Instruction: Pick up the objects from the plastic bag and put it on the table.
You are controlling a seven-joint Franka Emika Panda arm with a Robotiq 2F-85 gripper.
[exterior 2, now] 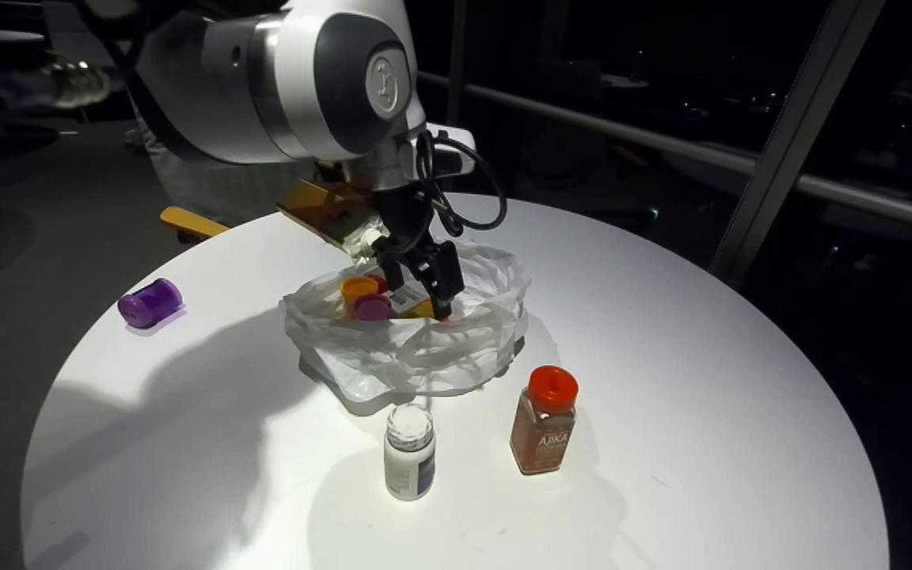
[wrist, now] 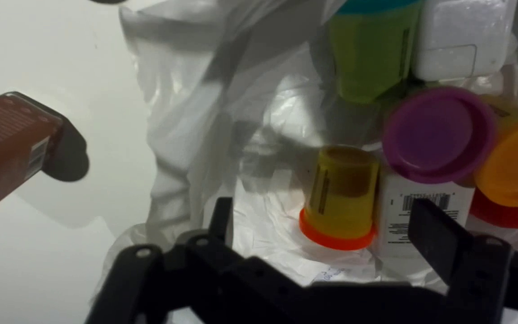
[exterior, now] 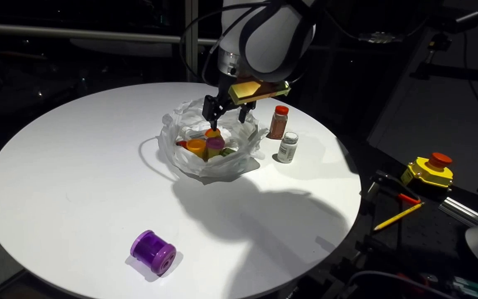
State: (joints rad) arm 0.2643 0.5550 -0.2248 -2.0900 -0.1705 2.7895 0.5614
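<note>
The white plastic bag (exterior: 189, 164) lies open on the table; it also shows in an exterior view (exterior 2: 408, 356). In the wrist view it holds a yellow tub with an orange-red rim (wrist: 342, 193), a purple-lidded tub (wrist: 439, 135), an orange-lidded tub (wrist: 517, 162), a green tub with a blue end (wrist: 371, 54), a white case (wrist: 463, 40), a white barcoded box (wrist: 394, 216) and a partly hidden red thing (wrist: 506, 213). My gripper (wrist: 326, 220) is open and empty above the bag, with the yellow tub between its fingers in view. Contact is not visible. It shows in both exterior views (exterior: 228, 121) (exterior 2: 418, 296).
On the white round table (exterior: 77, 187), a brown jar with a red lid (exterior 2: 543, 431) and a white bottle (exterior 2: 409, 463) stand beside the bag. A purple cylinder (exterior: 152, 251) lies near the table edge. A yellow emergency-stop box (exterior: 430, 172) is off the table.
</note>
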